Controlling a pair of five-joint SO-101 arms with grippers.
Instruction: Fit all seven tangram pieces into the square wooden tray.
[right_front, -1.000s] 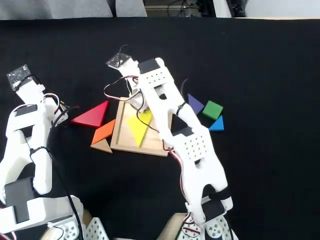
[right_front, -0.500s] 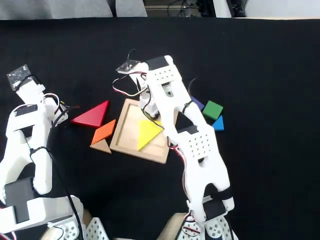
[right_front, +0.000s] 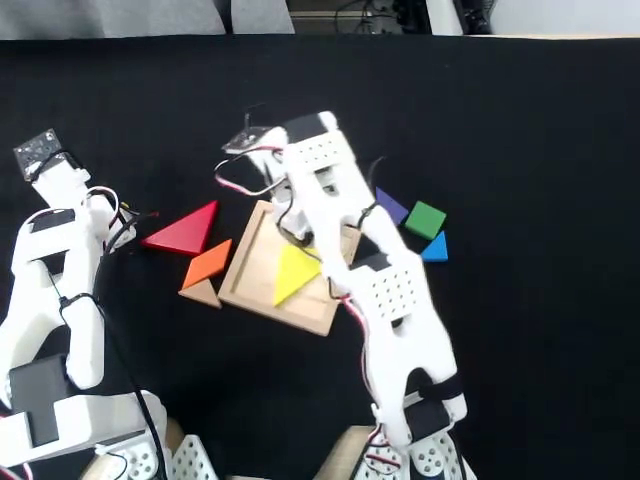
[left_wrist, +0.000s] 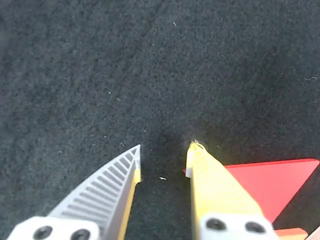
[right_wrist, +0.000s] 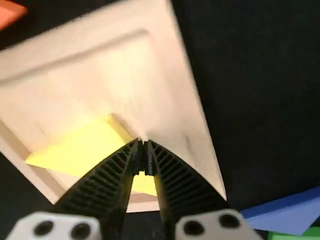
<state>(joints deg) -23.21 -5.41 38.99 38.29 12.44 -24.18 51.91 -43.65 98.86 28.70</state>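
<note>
Seating the yellow triangle (right_wrist: 75, 147), which lies inside the tray (right_wrist: 185, 110), calls for my right gripper (right_wrist: 144, 144), clenched on nothing with tips at the piece's edge, to push low and slowly toward a corner without skating the tray.

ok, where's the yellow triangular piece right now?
In the high view, the yellow triangular piece lies flat inside the square wooden tray, in its right half, with the shut right gripper tips at its edge.
</note>
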